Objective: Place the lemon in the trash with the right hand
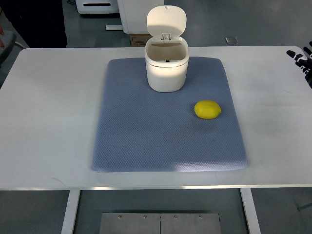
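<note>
From above, the lemon [207,109] is plain bright yellow, lying on my blue mat [146,141], near the open white bin [166,68]. My right hand [302,58] barely shows at the table's [44,122] edge; grip unclear.

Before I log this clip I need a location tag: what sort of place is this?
Probably a lab or test workspace, not a home: a plain white table on a grey floor, white equipment behind it, and a staged blue mat holding only a small trash bin and lemon.
</note>
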